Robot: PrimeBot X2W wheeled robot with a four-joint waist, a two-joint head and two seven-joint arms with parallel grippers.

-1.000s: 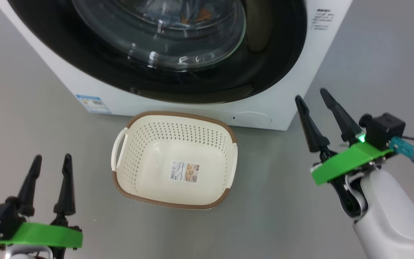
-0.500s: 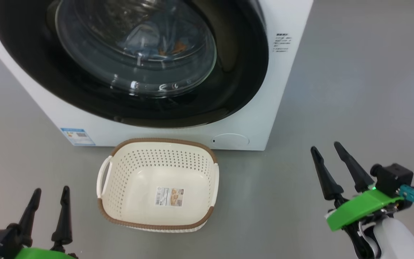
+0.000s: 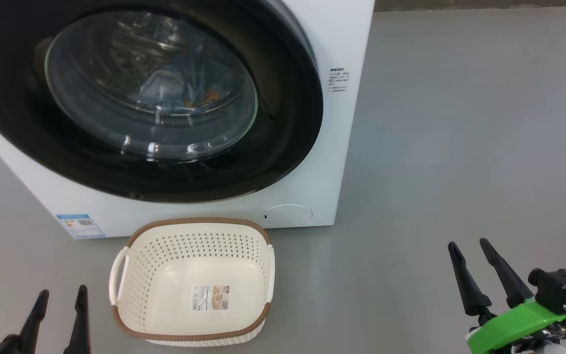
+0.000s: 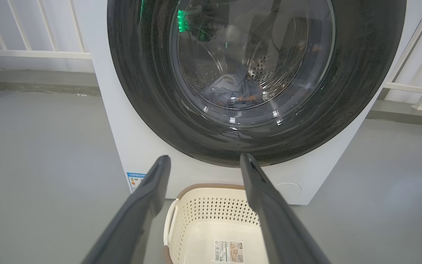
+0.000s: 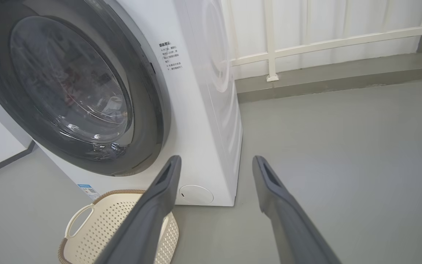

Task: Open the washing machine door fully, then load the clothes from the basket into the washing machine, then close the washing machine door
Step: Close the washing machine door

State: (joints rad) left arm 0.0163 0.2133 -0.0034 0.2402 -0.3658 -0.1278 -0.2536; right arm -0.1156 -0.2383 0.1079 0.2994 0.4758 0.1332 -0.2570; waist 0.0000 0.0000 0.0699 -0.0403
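Nearest, the left gripper (image 3: 63,291) stands at the lower left and the right gripper (image 3: 468,244) at the lower right, both with fingers spread apart and grasping nothing. Between them, closer to the left one, the basket (image 3: 194,221) sits on the grey floor (image 3: 435,147) — a label sticker (image 3: 210,298) shows on its bare bottom. Just behind the basket is the washing machine (image 3: 342,147). The washing machine door (image 3: 288,123) lies shut against the front, and through its glass the clothes (image 4: 233,93) are seen low in the drum — light blue fabric with small orange-brown marks.
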